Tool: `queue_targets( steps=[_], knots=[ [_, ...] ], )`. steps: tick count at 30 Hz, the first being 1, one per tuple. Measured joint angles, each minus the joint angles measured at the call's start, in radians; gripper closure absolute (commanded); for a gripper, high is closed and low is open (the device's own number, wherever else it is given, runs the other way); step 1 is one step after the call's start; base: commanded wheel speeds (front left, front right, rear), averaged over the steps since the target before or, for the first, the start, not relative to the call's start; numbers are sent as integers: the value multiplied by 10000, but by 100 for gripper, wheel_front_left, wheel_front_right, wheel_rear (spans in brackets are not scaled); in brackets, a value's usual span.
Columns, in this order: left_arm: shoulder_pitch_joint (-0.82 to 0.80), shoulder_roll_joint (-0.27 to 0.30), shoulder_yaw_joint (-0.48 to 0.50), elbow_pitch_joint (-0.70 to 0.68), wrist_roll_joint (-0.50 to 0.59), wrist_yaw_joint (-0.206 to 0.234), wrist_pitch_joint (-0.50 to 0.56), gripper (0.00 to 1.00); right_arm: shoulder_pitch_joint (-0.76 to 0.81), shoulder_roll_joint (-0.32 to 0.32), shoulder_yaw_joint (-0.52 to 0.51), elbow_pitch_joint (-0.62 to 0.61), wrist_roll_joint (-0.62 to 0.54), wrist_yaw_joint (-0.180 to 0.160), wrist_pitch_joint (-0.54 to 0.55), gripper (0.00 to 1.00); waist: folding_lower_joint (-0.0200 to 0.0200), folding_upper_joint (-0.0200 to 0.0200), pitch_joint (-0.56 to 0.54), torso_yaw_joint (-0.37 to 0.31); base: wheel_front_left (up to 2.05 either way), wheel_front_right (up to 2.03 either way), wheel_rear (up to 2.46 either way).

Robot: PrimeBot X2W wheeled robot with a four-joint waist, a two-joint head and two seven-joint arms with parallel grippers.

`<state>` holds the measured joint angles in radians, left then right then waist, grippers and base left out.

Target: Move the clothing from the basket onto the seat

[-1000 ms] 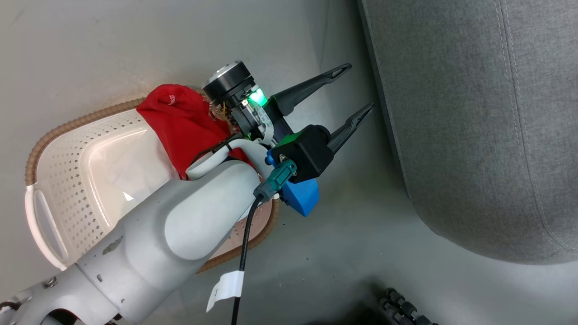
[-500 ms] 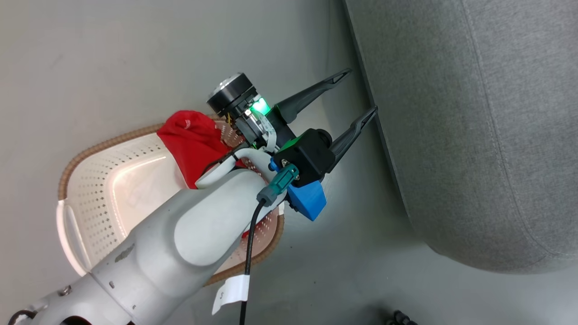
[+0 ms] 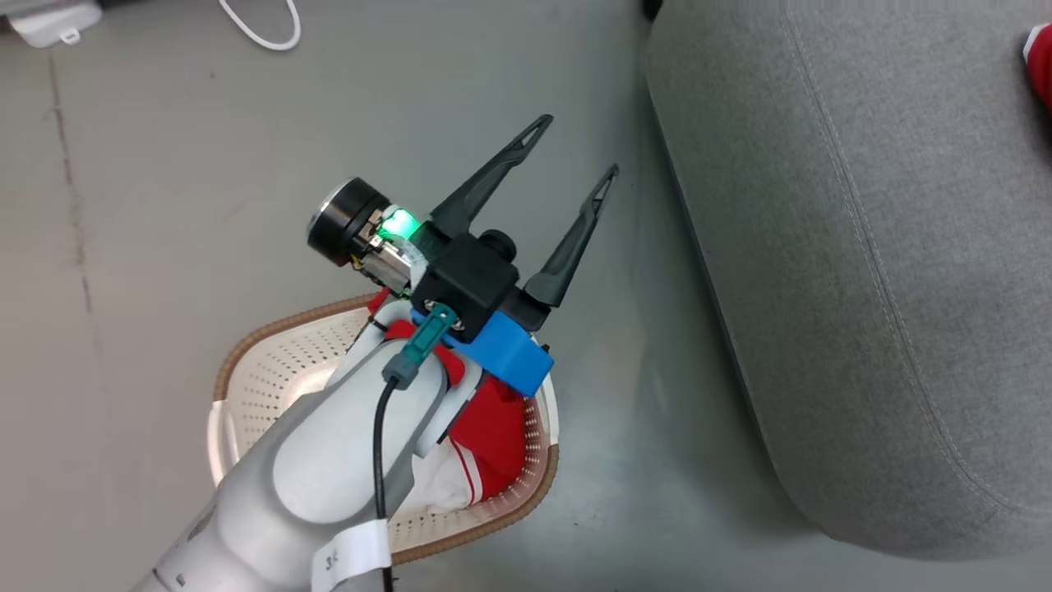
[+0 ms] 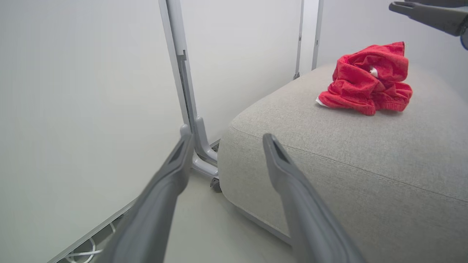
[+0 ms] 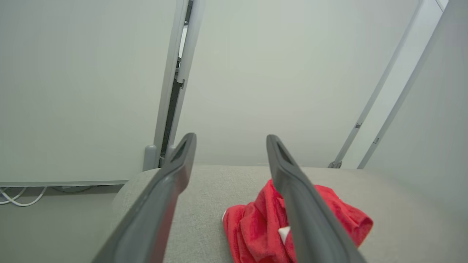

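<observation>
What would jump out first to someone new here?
The bright red clothing lies crumpled on the grey seat, beyond the open fingers of the left gripper. In the head view, more red fabric lies in the cream basket on the floor, partly under the left arm.

Grey forearm (image 3: 316, 473) is sporting a black cable (image 3: 377, 444) with a white tag (image 3: 349, 561), teal plug (image 3: 423, 341) and blue bracket (image 3: 508, 358); a green light (image 3: 400, 222) is glowing behind the left gripper (image 3: 574, 148) and its dark fingers (image 3: 485, 177).
</observation>
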<state>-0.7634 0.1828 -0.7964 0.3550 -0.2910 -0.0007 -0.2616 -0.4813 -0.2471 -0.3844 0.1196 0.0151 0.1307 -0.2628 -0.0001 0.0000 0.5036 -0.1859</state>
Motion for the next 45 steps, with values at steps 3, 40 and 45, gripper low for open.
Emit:
queue_targets(
  steps=[3, 40, 45],
  knots=[
    [476, -15, 658, -224, 2, 102, -2, 0, 132, 58, 788, -82, -23, 0, 0, 0, 0, 0, -412, 281, 0, 0, 0],
    [6284, -966, 6334, -1053, 1517, -604, -2, 0, 3665, 1523, 3428, 861, 472, 0, 2, 0, -1, 0, -4690, 2177, 0, 0, 0],
    [6636, -1064, 6562, -1043, 1630, -721, -2, 0, 4092, 1634, 3321, 890, 556, 0, 0, 0, -1, 1, -4865, 2227, 0, 0, 0]
  ],
)
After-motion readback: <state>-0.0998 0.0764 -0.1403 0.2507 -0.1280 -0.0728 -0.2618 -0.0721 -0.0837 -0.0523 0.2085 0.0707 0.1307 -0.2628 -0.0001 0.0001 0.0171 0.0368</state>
